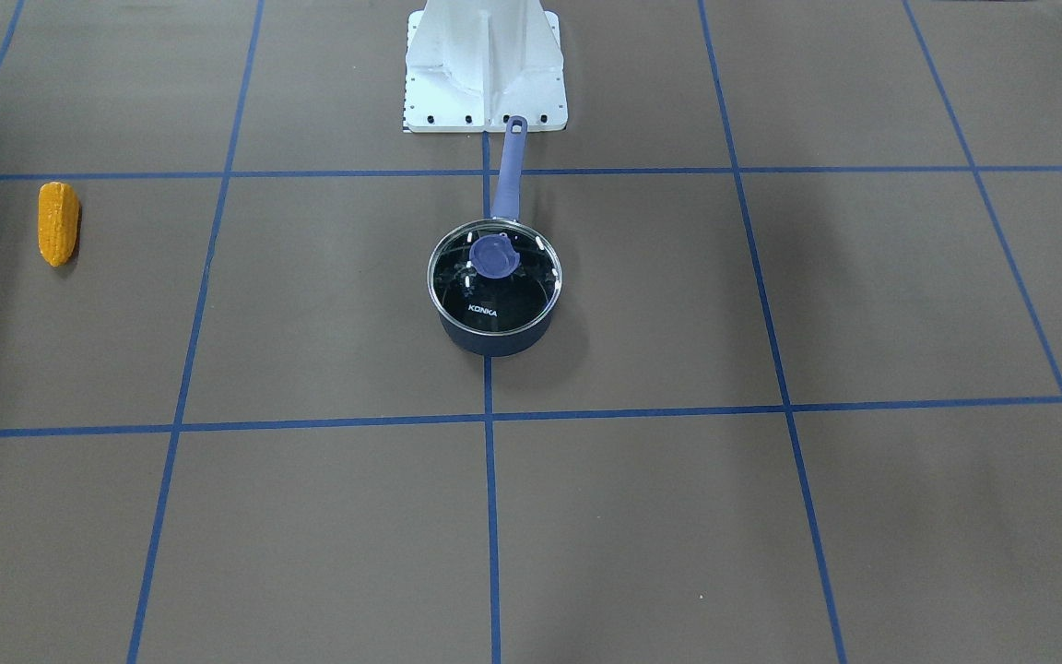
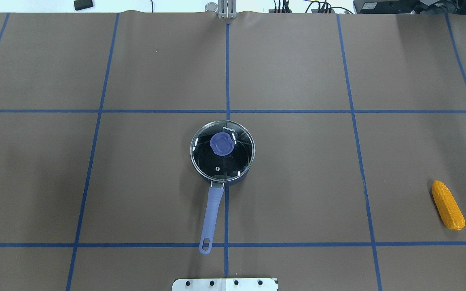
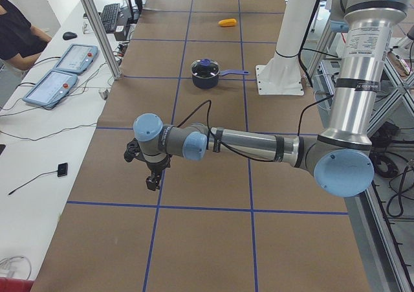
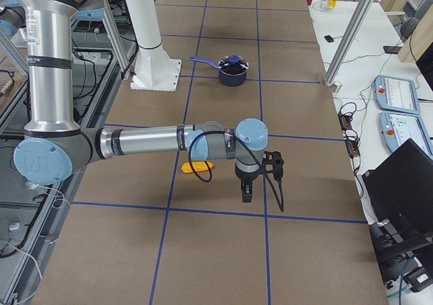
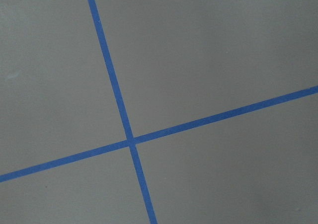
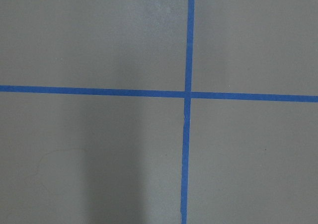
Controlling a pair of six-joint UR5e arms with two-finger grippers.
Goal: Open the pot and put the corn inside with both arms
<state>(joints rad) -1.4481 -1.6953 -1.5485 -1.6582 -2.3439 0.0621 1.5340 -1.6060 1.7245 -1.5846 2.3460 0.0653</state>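
Twice, over the brown surface [image 2: 297, 161], found a grey arm stretched low: left arm [image 3: 252, 144] at one end, right arm [image 4: 142, 141] at the other. Found the pot [image 2: 222, 155] at the centre, glass lid [image 2: 239, 149] on, handle [image 2: 212, 214] pointing toward the white base [image 2: 225, 284]. Found the corn [image 2: 447, 205] lying far off on the right-arm side, well apart from the pot. Could not judge the left end effector [image 3: 153, 179] or the right end effector [image 4: 245, 193] as spread or pressed together.
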